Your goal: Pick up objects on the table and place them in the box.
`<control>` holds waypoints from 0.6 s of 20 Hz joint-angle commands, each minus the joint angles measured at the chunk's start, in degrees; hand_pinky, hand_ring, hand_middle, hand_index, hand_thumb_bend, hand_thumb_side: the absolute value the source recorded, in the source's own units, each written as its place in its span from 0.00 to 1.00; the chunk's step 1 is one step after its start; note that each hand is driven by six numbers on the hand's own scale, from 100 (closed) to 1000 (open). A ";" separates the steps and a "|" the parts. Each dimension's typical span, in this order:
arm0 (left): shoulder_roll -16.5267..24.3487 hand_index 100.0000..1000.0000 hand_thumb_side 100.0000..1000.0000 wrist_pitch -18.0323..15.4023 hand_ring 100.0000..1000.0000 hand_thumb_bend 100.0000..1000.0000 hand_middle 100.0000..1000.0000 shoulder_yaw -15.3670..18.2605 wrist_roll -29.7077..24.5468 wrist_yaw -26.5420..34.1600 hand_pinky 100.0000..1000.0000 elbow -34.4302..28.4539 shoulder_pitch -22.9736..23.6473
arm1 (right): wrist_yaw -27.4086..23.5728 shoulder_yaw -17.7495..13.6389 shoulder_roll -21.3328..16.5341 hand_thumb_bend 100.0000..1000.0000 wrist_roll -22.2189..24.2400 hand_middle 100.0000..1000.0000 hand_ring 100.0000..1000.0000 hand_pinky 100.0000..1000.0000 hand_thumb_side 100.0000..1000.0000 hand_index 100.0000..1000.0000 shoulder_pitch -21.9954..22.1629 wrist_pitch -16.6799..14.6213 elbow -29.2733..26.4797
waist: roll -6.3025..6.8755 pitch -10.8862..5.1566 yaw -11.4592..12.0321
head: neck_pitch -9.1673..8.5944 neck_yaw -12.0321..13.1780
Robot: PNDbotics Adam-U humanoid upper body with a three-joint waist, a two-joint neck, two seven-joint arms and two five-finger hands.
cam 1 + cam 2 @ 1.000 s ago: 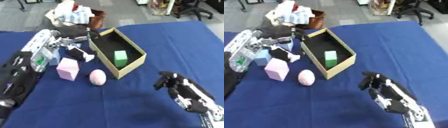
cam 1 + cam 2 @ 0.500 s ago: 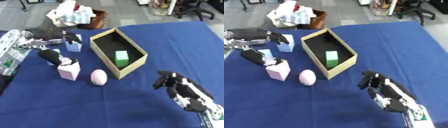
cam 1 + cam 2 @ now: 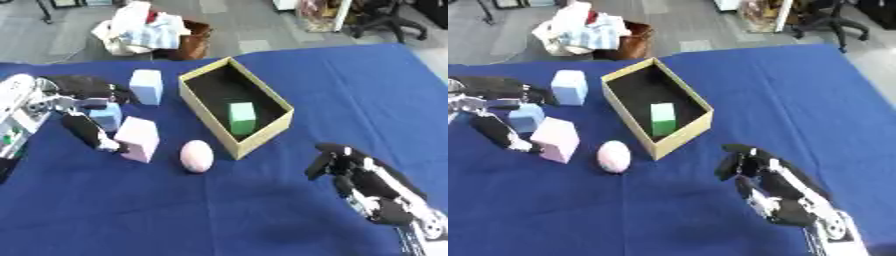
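Left side is crowded: left robot hand sits among the small blue cube, tall blue block and pink block, with the pink egg just right of that. Cardboard box top is open, green block in its near half, far end free. Wide bare counter right of box; right robot hand near-right.

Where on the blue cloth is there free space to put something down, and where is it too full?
Bare cloth lies right of the box, up to the table's far right corner, and along the near edge between the pink egg and the right hand. It is crowded left of the box: the pink block, two light blue blocks and the left hand sit close together.
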 commanded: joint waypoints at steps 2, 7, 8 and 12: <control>0.83 0.96 0.51 -1.49 0.82 0.46 0.89 0.41 1.38 -1.94 0.85 1.63 -0.85 | -0.05 -0.42 -1.06 0.00 0.09 0.61 0.68 0.64 0.39 0.90 -0.45 -0.32 -0.51 | 0.49 -1.27 -0.07 | -0.56 -0.27; -0.10 0.96 0.44 -1.99 0.81 0.40 0.88 0.65 3.17 -2.36 0.85 3.41 -1.09 | 0.00 -0.47 -1.03 0.00 0.05 0.61 0.68 0.64 0.39 0.90 -0.37 -0.34 -0.44 | 0.43 -1.24 -0.04 | -0.44 -0.35; -0.33 0.96 0.43 -1.99 0.81 0.39 0.88 0.73 3.73 -2.30 0.85 3.75 -1.18 | 0.01 -0.50 -1.03 0.00 0.03 0.61 0.68 0.64 0.39 0.90 -0.35 -0.34 -0.42 | 0.41 -1.23 -0.05 | -0.42 -0.39; -1.50 0.95 0.40 -1.85 0.81 0.34 0.88 1.00 6.10 -2.17 0.85 5.15 -1.61 | 0.03 -0.52 -0.98 0.00 -0.01 0.61 0.68 0.64 0.39 0.90 -0.30 -0.37 -0.33 | 0.27 -1.18 -0.08 | -0.37 -0.43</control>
